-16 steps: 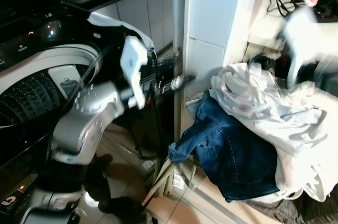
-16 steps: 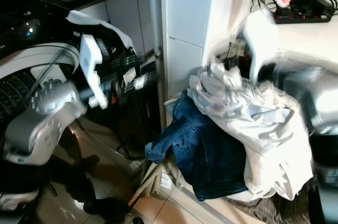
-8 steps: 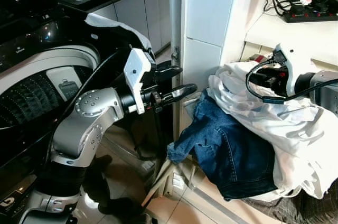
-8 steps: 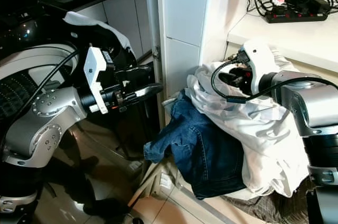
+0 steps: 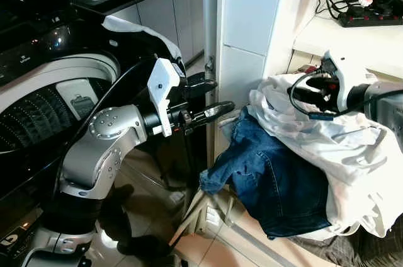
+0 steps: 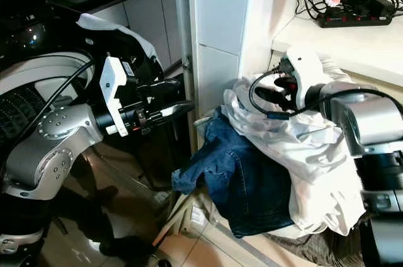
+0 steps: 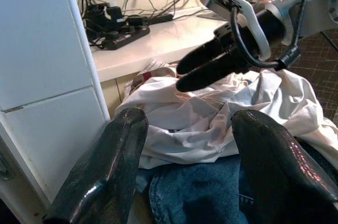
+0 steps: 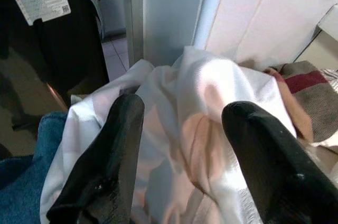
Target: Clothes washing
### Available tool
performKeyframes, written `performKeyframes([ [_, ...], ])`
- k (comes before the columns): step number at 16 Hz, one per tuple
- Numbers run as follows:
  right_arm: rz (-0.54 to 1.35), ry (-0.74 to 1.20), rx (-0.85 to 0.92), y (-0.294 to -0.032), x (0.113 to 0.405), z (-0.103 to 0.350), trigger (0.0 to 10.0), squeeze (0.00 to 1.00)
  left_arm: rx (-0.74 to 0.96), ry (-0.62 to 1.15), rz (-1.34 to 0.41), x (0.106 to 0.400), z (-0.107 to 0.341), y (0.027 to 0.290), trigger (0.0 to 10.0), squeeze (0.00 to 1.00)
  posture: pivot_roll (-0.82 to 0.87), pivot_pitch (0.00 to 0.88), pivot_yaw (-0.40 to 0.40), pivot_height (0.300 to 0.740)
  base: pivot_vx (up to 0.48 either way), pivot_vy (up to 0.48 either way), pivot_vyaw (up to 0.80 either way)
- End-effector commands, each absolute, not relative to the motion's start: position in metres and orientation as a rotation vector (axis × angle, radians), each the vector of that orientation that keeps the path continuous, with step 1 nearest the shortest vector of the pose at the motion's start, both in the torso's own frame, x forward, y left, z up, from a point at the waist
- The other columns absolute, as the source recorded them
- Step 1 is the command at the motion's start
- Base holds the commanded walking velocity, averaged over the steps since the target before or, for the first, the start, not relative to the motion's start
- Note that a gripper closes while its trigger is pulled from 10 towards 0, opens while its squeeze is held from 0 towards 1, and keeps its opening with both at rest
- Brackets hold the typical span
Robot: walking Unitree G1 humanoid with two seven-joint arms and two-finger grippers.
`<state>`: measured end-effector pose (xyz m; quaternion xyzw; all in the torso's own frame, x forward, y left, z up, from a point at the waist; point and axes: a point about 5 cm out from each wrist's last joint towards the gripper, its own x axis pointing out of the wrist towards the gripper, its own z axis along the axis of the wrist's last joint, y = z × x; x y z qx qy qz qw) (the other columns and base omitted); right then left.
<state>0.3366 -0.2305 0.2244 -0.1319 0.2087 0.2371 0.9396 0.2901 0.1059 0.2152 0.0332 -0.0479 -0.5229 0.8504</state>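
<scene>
While the heap of crumpled white cloth (image 5: 327, 135) and dark blue denim jeans (image 5: 271, 179) waits beside the open top-loading washing machine (image 5: 44, 100), the right gripper (image 7: 208, 68) hovers just over the white cloth, fingers spread, seemingly lined up for a grab. The left gripper (image 5: 208, 97) hangs between machine and heap, its fingers likewise apart and empty, probably kept clear.

You had no text you could actually read in these views. A white label (image 8: 42, 3) with fine print and a barcode sat near the top edge of the black machine panel (image 8: 50, 71), its lettering too small to make out. A small white mark (image 5: 7, 240) showed at the washer's (image 5: 44, 100) lower front corner, also illegible.
</scene>
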Motion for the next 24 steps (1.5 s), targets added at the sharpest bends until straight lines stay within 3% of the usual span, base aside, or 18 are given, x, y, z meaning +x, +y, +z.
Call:
performKeyframes([
  [1,0.497,0.399,-0.282,-0.227,0.339,0.230,10.0,1.00,0.093,-0.089,-1.102,0.290,0.214,0.108,10.0,0.00,-0.01,0.000,0.080,0.740,0.000,0.000,0.00],
  [7,0.524,0.447,-0.281,-0.226,0.344,0.219,10.0,1.00,0.089,-0.070,-1.140,0.286,0.213,0.106,10.0,0.00,-0.01,0.000,0.081,0.740,0.000,0.000,0.00],
  [8,0.527,0.476,-0.287,-0.227,0.346,0.210,10.0,0.23,0.086,-0.058,-1.167,0.284,0.212,0.105,10.0,0.00,-0.01,0.000,0.083,0.740,0.000,0.000,0.00],
  [9,0.512,0.494,-0.308,-0.229,0.350,0.202,10.0,0.00,0.088,-0.048,-1.184,0.282,0.211,0.104,10.0,0.00,-0.01,0.000,0.083,0.740,0.000,0.000,0.00],
  [14,0.509,0.557,-0.326,-0.228,0.357,0.170,10.0,0.00,0.100,-0.025,-1.194,0.280,0.210,0.104,10.0,0.00,0.01,0.000,0.075,0.740,0.000,0.000,0.00],
  [15,0.514,0.564,-0.294,-0.227,0.357,0.167,1.4,0.00,0.101,-0.021,-1.194,0.280,0.210,0.104,10.0,0.00,0.01,0.000,0.075,0.740,0.000,0.000,0.00],
  [16,0.515,0.569,-0.291,-0.228,0.357,0.166,0.0,0.00,0.101,-0.020,-1.194,0.280,0.210,0.104,10.0,0.00,0.01,0.000,0.075,0.740,0.000,0.000,0.00],
  [24,0.496,0.567,-0.280,-0.234,0.359,0.164,0.0,0.00,0.097,-0.012,-1.216,0.278,0.212,0.101,10.0,0.00,0.01,0.000,0.078,0.740,0.000,0.000,0.00],
])
